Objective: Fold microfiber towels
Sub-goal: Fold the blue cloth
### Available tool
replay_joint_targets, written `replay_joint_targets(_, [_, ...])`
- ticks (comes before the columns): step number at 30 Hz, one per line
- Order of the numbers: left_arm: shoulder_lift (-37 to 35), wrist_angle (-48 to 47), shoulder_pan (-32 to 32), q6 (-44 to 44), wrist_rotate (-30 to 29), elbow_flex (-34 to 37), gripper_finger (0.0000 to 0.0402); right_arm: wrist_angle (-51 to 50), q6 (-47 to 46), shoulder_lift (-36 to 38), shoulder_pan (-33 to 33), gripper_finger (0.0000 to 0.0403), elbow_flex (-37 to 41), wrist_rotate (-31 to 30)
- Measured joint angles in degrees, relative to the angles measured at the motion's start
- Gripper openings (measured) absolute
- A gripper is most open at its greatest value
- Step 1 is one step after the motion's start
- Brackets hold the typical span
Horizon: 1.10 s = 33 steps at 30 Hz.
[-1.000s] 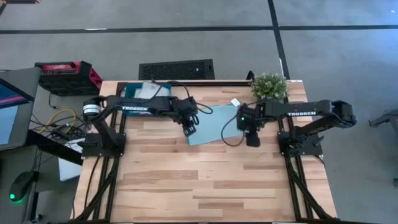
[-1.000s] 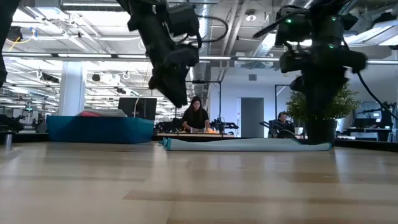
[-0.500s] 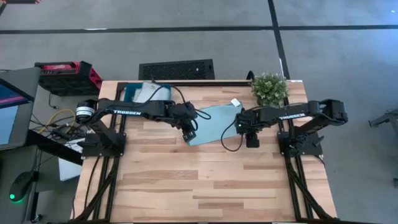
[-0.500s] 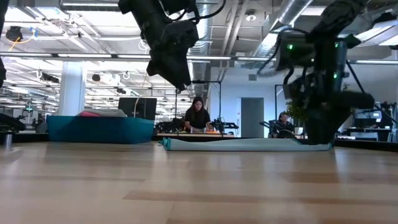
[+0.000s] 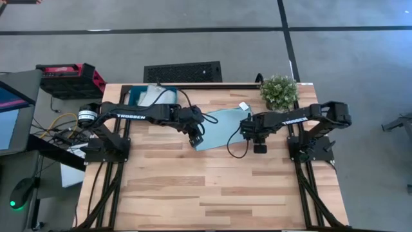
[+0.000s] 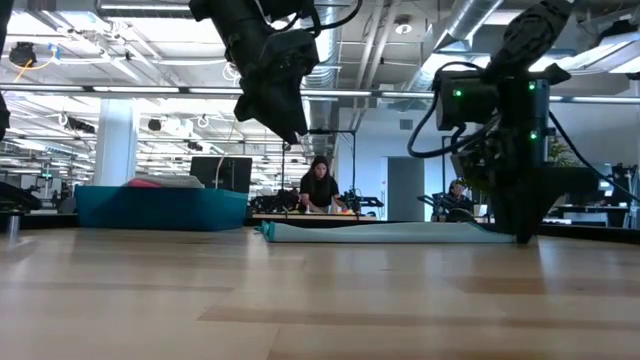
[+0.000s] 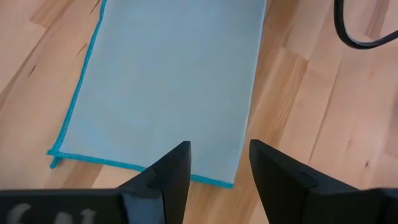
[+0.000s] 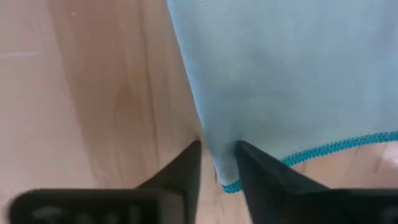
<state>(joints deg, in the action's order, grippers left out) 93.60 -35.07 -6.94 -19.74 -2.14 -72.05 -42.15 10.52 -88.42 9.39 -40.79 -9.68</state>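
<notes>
The right gripper straddled, not yet pinching, the light blue towel's corner; next, I judged, it should clamp, while the parted left gripper hovered above.

A towel lies mid-worktop; left of it a tray, right of it a plant, both nearer the back edge.

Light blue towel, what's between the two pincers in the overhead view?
In the high view, the light blue towel itself fills the stretch, lying flat on the wooden table, with the left pincer above its near-left corner and the right pincer at its right edge.
</notes>
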Motion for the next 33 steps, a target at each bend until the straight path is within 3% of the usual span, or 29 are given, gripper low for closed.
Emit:
replay_joint_targets(6, [-0.06,0.0,0.76,-0.88,0.01,0.0,0.0156,1.07,-0.04,0.96,0.28,0.0013,-1.53,-1.63])
replay_joint_targets(19, [-1.88,-3.29,4.18,-1.38,0.11,-4.34,0.0156,1.22,5.89,0.77,0.13,0.0004,-12.32,-0.89])
replay_joint_targets(23, [-1.88,-5.76,5.02,-2.69,-0.23,-6.44,0.0156,4.85,8.42,0.79,0.01,0.0003,-15.02,-0.5])
replay_joint_targets(27, [-1.88,-8.17,5.99,-4.05,-2.01,-8.19,0.0156,10.66,9.01,0.63,-0.01,0.0002,-16.61,3.57])
replay_joint_targets(33, [-1.88,-9.3,7.22,-4.95,-3.95,-10.13,0.0156,18.5,9.04,-5.6,-1.0,0.0001,-20.0,6.83])
